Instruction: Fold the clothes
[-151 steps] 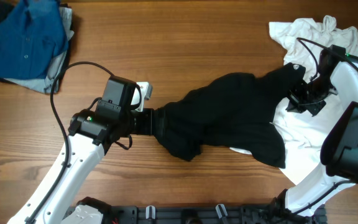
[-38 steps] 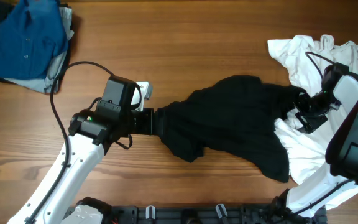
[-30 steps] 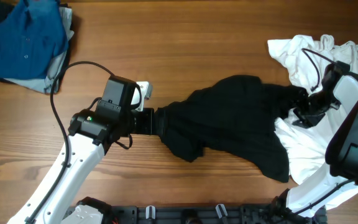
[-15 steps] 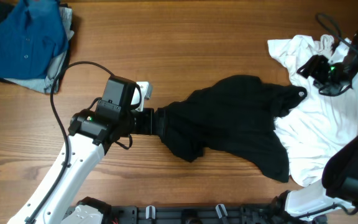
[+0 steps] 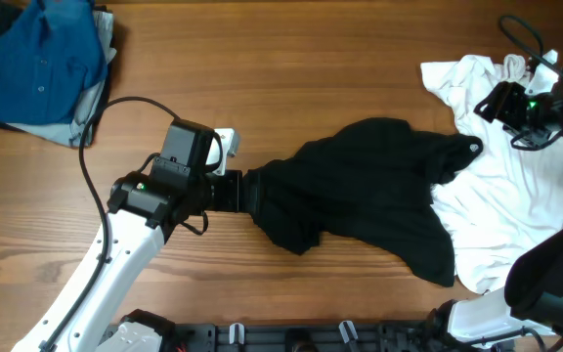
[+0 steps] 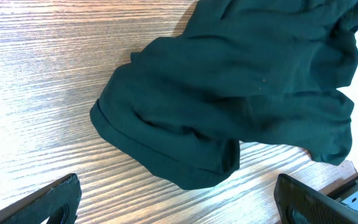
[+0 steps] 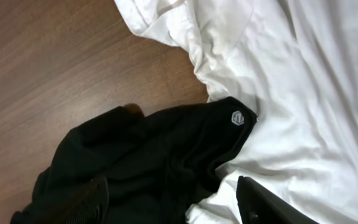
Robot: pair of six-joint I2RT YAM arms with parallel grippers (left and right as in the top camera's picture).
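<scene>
The clothes, a black T-shirt [image 5: 360,191], lie crumpled in the middle of the table, the right end resting on a white T-shirt. A small white logo [image 7: 236,117] shows on that end. My left gripper [image 5: 231,191] hovers at the shirt's left end. In the left wrist view it [image 6: 179,208] is wide open, with bare wood between its fingers and the bunched black fabric [image 6: 229,93] just beyond them. My right gripper [image 5: 497,101] hangs open and empty above the white T-shirt. In the right wrist view it [image 7: 176,205] looks down on the black shirt's right end.
The white T-shirt [image 5: 516,205] spreads over the table's right side and under the black shirt's end. A blue buttoned shirt [image 5: 37,59] lies on a grey garment at the far left corner. The left arm's black cable [image 5: 96,127] loops over the wood.
My right gripper has left the black shirt's right end, opened wider, risen and swung toward the far right over the white T-shirt. The black shirt's right end has shifted toward the table's near side; the left arm has not moved.
</scene>
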